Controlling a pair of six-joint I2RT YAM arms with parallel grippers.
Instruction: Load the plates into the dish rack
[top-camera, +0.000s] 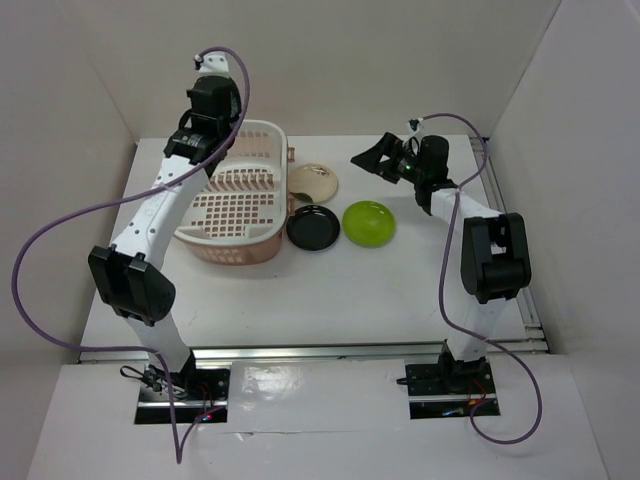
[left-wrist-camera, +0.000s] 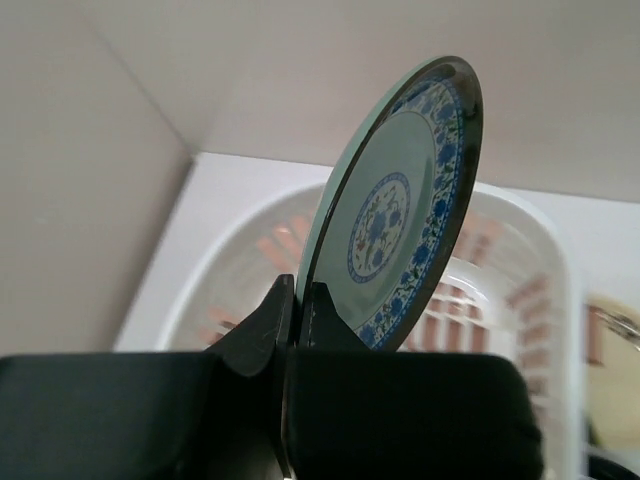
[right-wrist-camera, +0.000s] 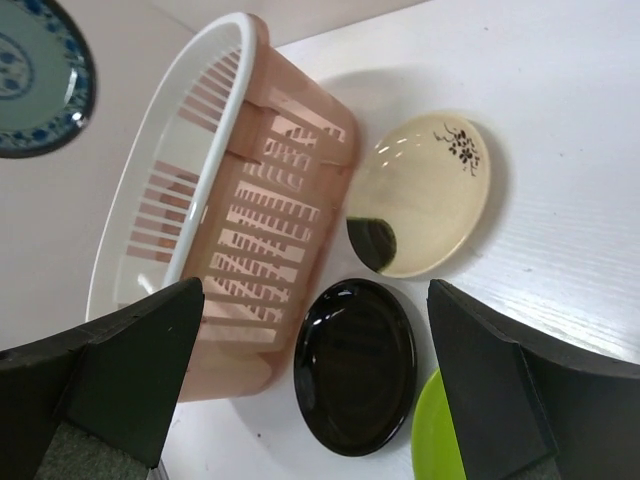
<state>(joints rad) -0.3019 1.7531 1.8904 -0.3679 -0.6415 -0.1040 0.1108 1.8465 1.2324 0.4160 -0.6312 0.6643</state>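
Teal-blue plate: on edge, nearly upright, raised over the dish rack. The far part of the rack lies under it. The left gripper pinches its lower rim, one finger on each face.

The three other plates lie flat on the table, right of the rack. The cream-beige plate is on the far side, just beside the rack's wall. The black plate sits nearer us, also just beside the wall. The lime green plate is just right of the black one.

The right gripper hovers right of the cream-beige plate, jaws spread wide, holding nothing.
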